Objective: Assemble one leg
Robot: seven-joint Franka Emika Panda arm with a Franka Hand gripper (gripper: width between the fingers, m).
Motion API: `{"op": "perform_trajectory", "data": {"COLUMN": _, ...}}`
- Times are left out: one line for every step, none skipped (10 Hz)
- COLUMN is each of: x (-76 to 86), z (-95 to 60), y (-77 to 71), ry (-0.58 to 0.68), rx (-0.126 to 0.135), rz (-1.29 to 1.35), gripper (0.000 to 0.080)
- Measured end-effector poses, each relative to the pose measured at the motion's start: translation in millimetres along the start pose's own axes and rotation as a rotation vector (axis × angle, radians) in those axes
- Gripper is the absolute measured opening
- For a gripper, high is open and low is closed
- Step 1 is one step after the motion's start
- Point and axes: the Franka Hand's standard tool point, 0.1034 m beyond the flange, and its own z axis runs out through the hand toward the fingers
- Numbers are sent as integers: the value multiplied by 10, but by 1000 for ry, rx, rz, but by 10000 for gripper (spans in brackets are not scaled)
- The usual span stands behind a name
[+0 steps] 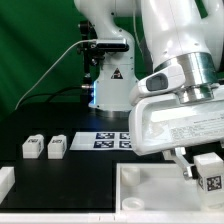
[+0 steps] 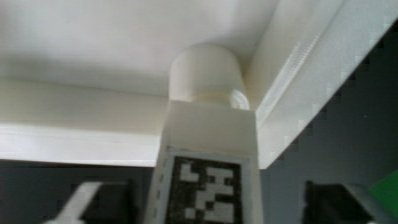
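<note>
One leg [image 1: 208, 172] stands on the big white panel [image 1: 150, 195] near its corner at the exterior view's right, its tag facing out. In the wrist view the leg [image 2: 210, 150] runs between my fingers, and its rounded end meets the panel's raised corner [image 2: 294, 80]. My gripper [image 1: 198, 165] straddles this leg. In the wrist view the gripper [image 2: 210, 208] is open, with a dark gap on each side between the fingers [image 2: 86, 200] and the leg. Two more legs [image 1: 32, 147] [image 1: 57, 147] lie on the black table at the exterior view's left.
The marker board [image 1: 112, 140] lies on the table behind the panel. A white piece [image 1: 5, 180] shows at the left edge of the exterior view. The arm's base [image 1: 108, 80] stands at the back. A green backdrop covers the far wall.
</note>
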Motion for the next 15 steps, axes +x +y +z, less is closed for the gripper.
{"op": "perform_trajectory", "data": {"x": -1, "z": 0, "y": 1, "ry": 0, "rx": 0, "rz": 0, "gripper": 569}}
{"op": "perform_trajectory", "data": {"x": -1, "z": 0, "y": 3, "ry": 0, "rx": 0, "rz": 0, "gripper": 637}}
{"op": "perform_trajectory", "data": {"x": -1, "z": 0, "y": 3, "ry": 0, "rx": 0, "rz": 0, "gripper": 646}}
{"op": "perform_trajectory", "data": {"x": -2, "z": 0, "y": 4, "ry": 0, "rx": 0, "rz": 0, "gripper": 646}}
{"op": "perform_trajectory", "data": {"x": -2, "z": 1, "y": 4, "ry": 0, "rx": -1, "rz": 0, "gripper": 649}}
{"op": "perform_trajectory", "data": {"x": -2, "z": 1, "y": 5, "ry": 0, "rx": -1, "rz": 0, "gripper": 649}}
{"op": "perform_trajectory", "data": {"x": -2, "z": 1, "y": 5, "ry": 0, "rx": -1, "rz": 0, "gripper": 649}}
{"op": "perform_trajectory", "data": {"x": -2, "z": 1, "y": 5, "ry": 0, "rx": -1, "rz": 0, "gripper": 649}}
{"op": "perform_trajectory", "data": {"x": 1, "z": -3, "y": 7, "ry": 0, "rx": -1, "rz": 1, "gripper": 649}}
{"op": "perform_trajectory", "data": {"x": 40, "z": -59, "y": -6, "ry": -22, "rx": 9, "rz": 7, "gripper": 649}}
{"op": "perform_trajectory", "data": {"x": 128, "z": -166, "y": -20, "ry": -35, "rx": 16, "rz": 8, "gripper": 649}}
{"op": "perform_trajectory", "data": {"x": 149, "z": -229, "y": -41, "ry": -90, "rx": 36, "rz": 18, "gripper": 649}}
{"op": "perform_trajectory", "data": {"x": 204, "z": -247, "y": 9, "ry": -87, "rx": 32, "rz": 22, "gripper": 649}}
{"op": "perform_trajectory", "data": {"x": 181, "z": -205, "y": 24, "ry": -92, "rx": 33, "rz": 25, "gripper": 649}}
{"op": "perform_trajectory", "data": {"x": 102, "z": -165, "y": -36, "ry": -193, "rx": 69, "rz": 51, "gripper": 649}}
